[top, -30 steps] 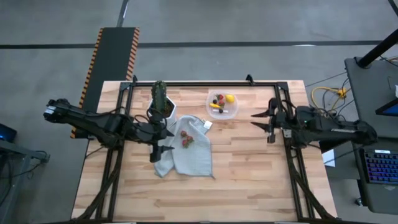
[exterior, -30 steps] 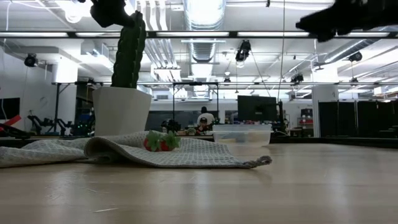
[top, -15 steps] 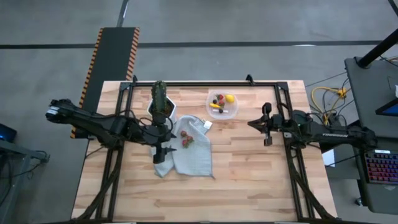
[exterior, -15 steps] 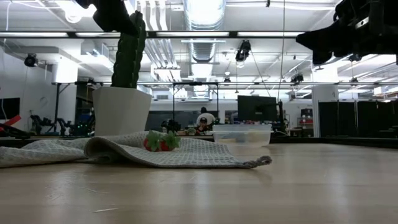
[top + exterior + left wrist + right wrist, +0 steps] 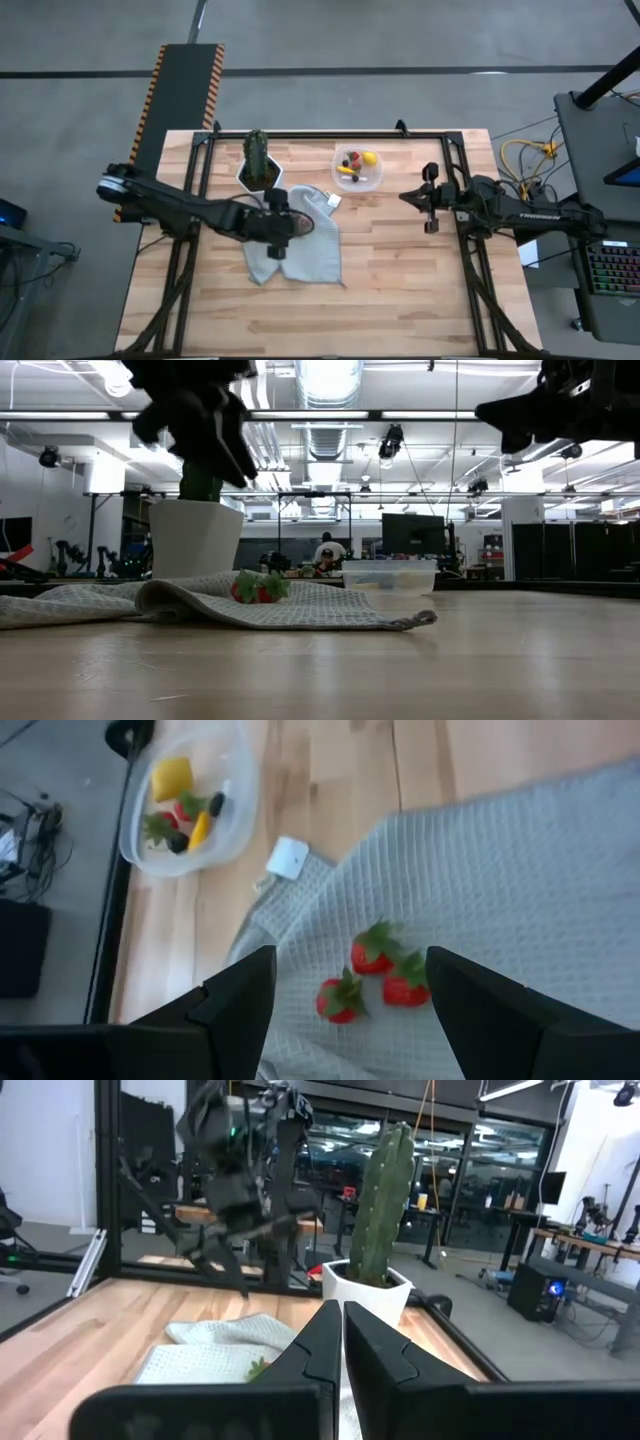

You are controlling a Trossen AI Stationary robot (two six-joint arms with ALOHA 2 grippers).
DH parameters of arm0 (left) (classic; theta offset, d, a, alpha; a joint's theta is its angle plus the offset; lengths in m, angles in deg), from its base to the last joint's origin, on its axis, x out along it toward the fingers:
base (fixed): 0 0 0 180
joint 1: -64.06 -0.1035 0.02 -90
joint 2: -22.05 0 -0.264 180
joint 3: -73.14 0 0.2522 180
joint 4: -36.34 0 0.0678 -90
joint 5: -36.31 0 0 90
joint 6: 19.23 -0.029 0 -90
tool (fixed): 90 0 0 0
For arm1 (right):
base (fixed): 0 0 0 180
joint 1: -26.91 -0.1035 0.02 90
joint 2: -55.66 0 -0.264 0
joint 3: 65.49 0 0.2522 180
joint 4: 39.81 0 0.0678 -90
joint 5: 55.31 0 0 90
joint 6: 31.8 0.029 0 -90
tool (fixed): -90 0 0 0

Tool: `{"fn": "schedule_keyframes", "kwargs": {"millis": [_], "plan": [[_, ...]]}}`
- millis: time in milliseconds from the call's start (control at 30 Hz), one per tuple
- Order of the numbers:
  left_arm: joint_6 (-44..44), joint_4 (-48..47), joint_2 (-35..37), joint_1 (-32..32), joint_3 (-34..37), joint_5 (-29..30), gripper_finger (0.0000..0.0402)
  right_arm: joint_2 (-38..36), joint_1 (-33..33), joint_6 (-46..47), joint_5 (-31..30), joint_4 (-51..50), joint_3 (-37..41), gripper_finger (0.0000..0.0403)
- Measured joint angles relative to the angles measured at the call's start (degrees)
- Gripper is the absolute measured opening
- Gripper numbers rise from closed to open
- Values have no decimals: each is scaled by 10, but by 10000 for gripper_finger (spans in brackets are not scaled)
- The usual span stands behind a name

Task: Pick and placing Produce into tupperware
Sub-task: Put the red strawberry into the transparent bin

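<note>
Left wrist view shows 3 strawberries [image 5: 378, 975] betw. spread fingers [image 5: 235, 1005]; overhead arm hides them.

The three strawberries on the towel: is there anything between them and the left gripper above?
Nothing visible. The left gripper hangs open directly over the strawberries, which lie uncovered on the grey towel. The cactus pot stands aside.

Lighting even, bright; ceiling strip lights [image 5: 325, 378] glare in low view. Soft shadows. Left gripper [image 5: 200, 425] motion-blurred. Left wrist view: strawberries [image 5: 375, 975] between jaws slightly soft.
</note>
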Motion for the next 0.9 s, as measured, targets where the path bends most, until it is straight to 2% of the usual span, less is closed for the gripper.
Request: {"fn": "schedule_keyframes", "kwargs": {"millis": [300, 500, 900], "plan": [[2, 1, -71, 1, 0, 6, 242, 3, 0, -1, 0, -1, 4, 9], [2, 14, -116, 1, 0, -11, 242, 19, 0, -2, 0, -1, 5, 9], [2, 16, -148, 1, -2, -27, 242, 33, 0, -2, 0, -1, 5, 9]]}}
